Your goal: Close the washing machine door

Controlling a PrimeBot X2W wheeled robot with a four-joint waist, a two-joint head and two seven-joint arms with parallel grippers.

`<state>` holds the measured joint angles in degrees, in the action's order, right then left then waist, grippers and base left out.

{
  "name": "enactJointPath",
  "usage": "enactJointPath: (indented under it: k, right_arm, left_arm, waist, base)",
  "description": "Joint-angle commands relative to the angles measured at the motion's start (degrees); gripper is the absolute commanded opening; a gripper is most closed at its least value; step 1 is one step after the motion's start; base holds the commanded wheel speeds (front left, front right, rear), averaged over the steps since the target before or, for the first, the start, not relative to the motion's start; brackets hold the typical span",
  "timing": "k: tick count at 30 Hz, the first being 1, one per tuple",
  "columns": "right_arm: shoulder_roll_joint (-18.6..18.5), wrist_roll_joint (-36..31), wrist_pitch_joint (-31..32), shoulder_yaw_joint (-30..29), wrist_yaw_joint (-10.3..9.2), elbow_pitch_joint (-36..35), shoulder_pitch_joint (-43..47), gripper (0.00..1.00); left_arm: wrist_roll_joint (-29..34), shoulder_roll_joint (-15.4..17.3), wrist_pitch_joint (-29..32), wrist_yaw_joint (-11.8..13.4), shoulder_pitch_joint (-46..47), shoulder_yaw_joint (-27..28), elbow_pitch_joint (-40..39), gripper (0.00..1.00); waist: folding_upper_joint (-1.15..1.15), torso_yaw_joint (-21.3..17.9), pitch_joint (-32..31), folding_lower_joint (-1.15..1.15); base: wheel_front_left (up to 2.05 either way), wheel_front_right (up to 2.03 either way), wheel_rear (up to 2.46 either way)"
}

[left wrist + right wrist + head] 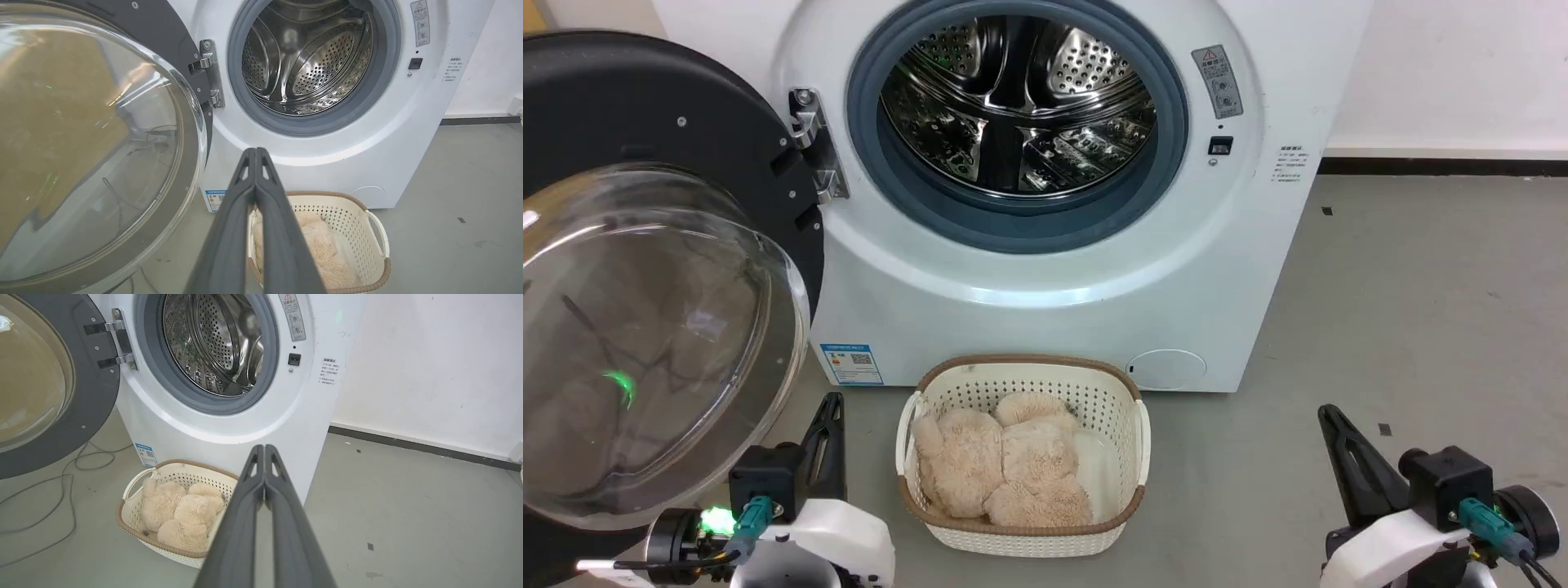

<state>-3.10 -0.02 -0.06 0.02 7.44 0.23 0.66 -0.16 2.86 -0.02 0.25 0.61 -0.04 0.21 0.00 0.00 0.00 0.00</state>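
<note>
The white washing machine [1045,278] stands ahead with its steel drum [1017,102] exposed. Its door [645,327] is swung wide open to the left on a metal hinge [813,143], the black rim and bulging glass bowl facing me. In the left wrist view the door [90,143] fills the left half; in the right wrist view the door [45,388] sits at the far left. My left gripper [832,402] is shut and empty, low just right of the glass bowl. My right gripper [1327,411] is shut and empty, low at the right, far from the door.
A cream laundry basket [1023,457] holding a beige plush toy [1005,469] stands on the grey floor right in front of the machine, between my arms. Cables [61,490] lie on the floor under the door. A white wall [429,367] stands to the right.
</note>
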Motion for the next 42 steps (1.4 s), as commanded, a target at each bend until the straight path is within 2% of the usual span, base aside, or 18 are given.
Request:
enactJointPath:
  k: [1,32,33,42]
  right_arm:
    - [0.2,0.0,0.1,0.0,0.05,-0.2,-0.7,0.00]
    - [0.2,0.0,0.1,0.0,0.05,-0.2,-0.7,0.00]
    - [0.0,0.0,0.0,0.0,0.00,0.0,0.0,1.00]
    - [0.0,1.0,-0.8,-0.8,0.00,0.1,0.0,1.00]
  left_arm:
    - [0.2,0.0,0.0,-0.2,-0.6,0.0,-0.2,0.00]
    - [0.2,0.0,0.0,-0.2,-0.6,0.0,-0.2,0.00]
    - [0.0,0.0,0.0,0.0,0.0,0.0,0.0,1.00]
    - [-0.3,0.0,-0.8,1.0,0.1,-0.3,-0.2,1.00]
  waist:
    - [0.00,0.0,0.0,0.00]
    - [0.00,0.0,0.0,0.00]
    - [0.00,0.0,0.0,0.00]
    - [0.00,0.0,0.1,0.00]
  base:
    - [0.00,0.00,0.00]
    - [0.00,0.00,0.00]
    - [0.00,0.00,0.00]
    - [0.00,0.00,0.00]
